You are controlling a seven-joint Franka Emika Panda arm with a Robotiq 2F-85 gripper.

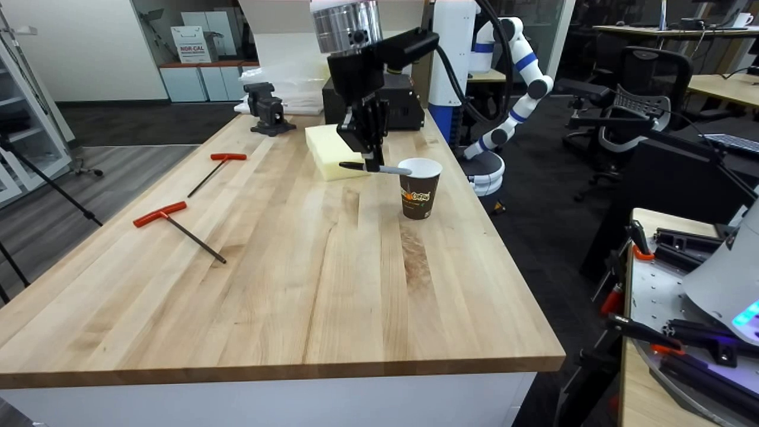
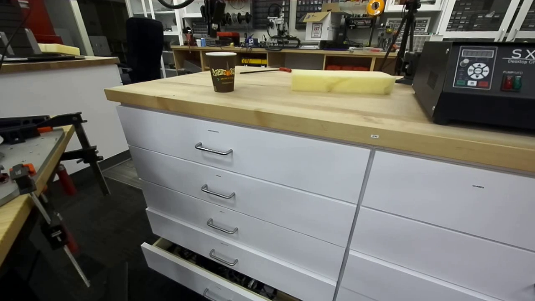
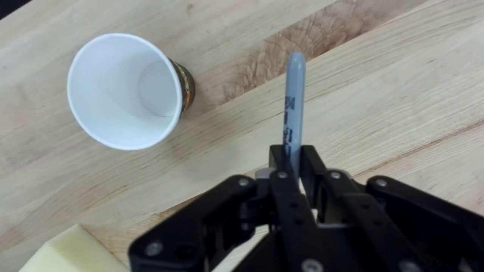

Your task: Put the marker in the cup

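Observation:
The marker (image 1: 395,170), grey with a black end, also shows in the wrist view (image 3: 295,90). My gripper (image 1: 373,165) is shut on it near its middle and holds it roughly level above the table; the jaws also show in the wrist view (image 3: 293,160). The brown paper cup (image 1: 418,197) stands upright on the table, also in an exterior view (image 2: 222,74). In the wrist view the cup (image 3: 124,92) is left of the marker, apart from it, with its mouth open and nothing inside. In an exterior view the marker's grey end overlaps the cup's rim.
A pale yellow block (image 1: 332,151) lies behind the cup, also in the wrist view (image 3: 72,253). Two red-handled T-shaped tools (image 1: 160,213) lie on the left. A black vise-like tool (image 1: 270,110) and a black box (image 2: 472,83) stand at the back. The table edge (image 1: 498,237) runs beside the cup.

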